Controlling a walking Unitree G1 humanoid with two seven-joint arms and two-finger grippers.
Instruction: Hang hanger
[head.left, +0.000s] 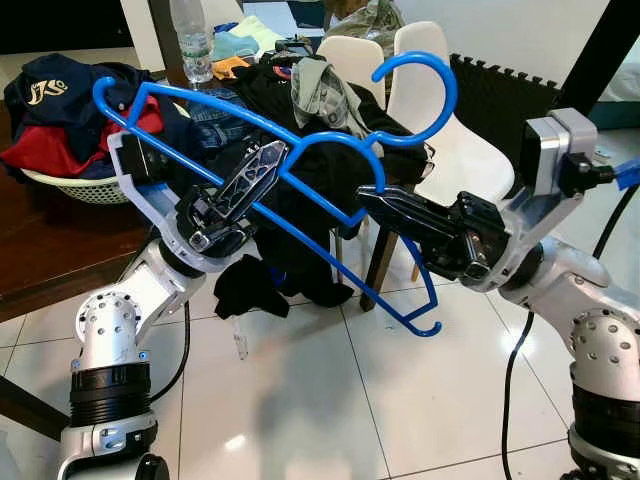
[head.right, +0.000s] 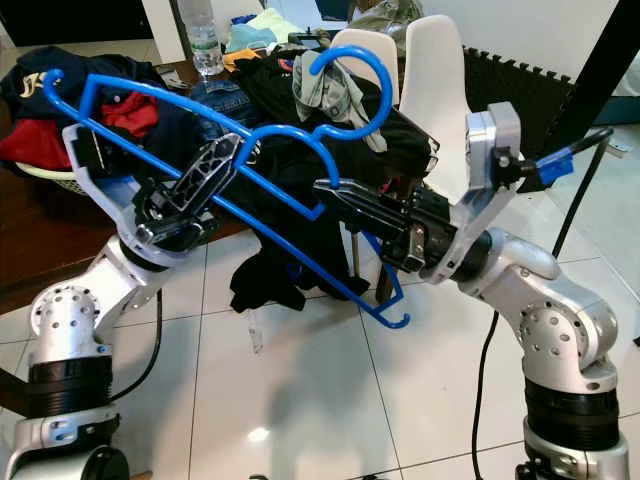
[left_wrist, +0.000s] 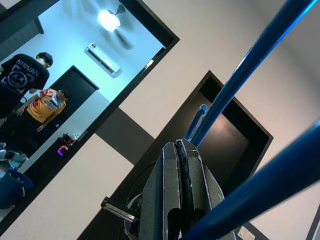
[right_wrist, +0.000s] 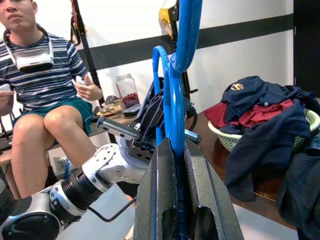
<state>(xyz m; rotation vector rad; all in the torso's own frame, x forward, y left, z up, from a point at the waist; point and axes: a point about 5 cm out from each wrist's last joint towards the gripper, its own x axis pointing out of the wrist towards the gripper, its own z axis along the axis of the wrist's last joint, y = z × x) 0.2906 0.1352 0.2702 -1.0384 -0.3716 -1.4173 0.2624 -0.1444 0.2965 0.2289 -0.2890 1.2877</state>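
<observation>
1. Nearest surface: white tiled floor (head.left: 300, 400), glossy, with open tiles between the two silver arms. A black cable lies on it by each arm.
2. One blue plastic clothes hanger (head.left: 300, 140) is held in the air above the floor, tilted, its hook uppermost near the white chairs and its lower corner hanging down toward the tiles.
3. Left gripper (head.left: 262, 163): black fingers pressed together on the hanger's straight lower bar. In the left wrist view the fingers (left_wrist: 177, 190) are clamped with the blue bar crossing them.
4. Right gripper (head.left: 378, 203): fingers closed on the hanger near its neck. In the right wrist view the blue rod sits pinched between the two fingers (right_wrist: 160, 200).
5. Behind the hanger: a heap of dark clothes (head.left: 330, 120) draped over the corner of a dark wooden tabletop (head.left: 40, 240), some trailing to the floor.
6. On the tabletop: one pale woven basket (head.left: 85, 188) heaped with navy and red garments, and one clear plastic bottle (head.left: 192, 40).
7. Two white plastic chairs (head.left: 440, 130) stand just beyond the clothes heap.
8. Farthest: a black foam mat (head.left: 500, 100) leaning against a white wall.
9. Right wrist view: one seated person in a striped shirt (right_wrist: 40, 65).
</observation>
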